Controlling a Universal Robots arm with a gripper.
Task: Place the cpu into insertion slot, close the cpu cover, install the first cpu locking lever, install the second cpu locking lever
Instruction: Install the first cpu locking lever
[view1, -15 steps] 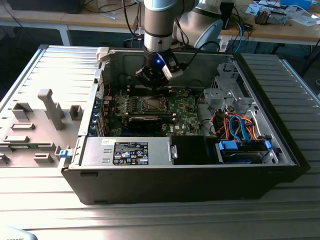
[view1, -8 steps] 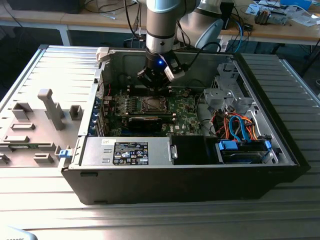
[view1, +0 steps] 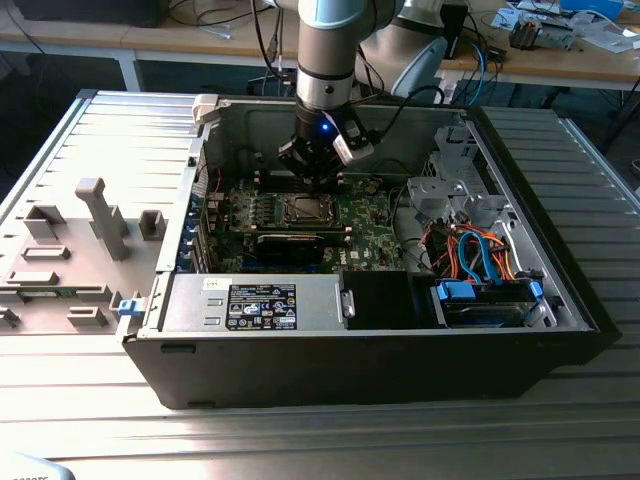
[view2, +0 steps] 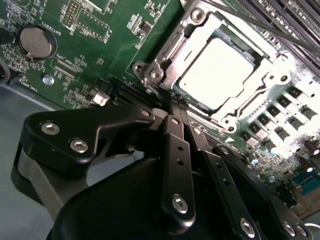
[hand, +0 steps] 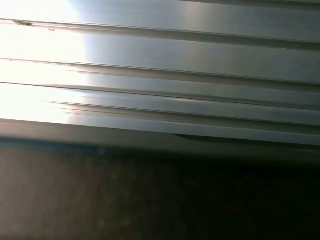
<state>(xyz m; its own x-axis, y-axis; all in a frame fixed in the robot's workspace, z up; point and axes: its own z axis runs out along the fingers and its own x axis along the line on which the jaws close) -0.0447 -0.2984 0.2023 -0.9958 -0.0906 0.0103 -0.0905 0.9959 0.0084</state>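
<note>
- The tool (view2: 176, 107) hangs just beside the slot (view1: 303, 209) in the open PC case (view1: 500, 340), its fingers (view2: 176, 165) pressed together, holding nothing.
- The cpu (view2: 216, 72) sits in the slot on the green board (view2: 95, 60).
- The cover (view2: 260, 82) lies flat around it.

A ribbed grey metal table (view1: 90, 400) is seen across the lower part of the exterior view. Along the top edge, wooden benches (view1: 120, 40) strewn with cables (view1: 215, 15) are set against a dark floor (view1: 60, 75). Bright glare is thrown on metal ribs (hand: 160, 60) in the first wrist view.
</note>
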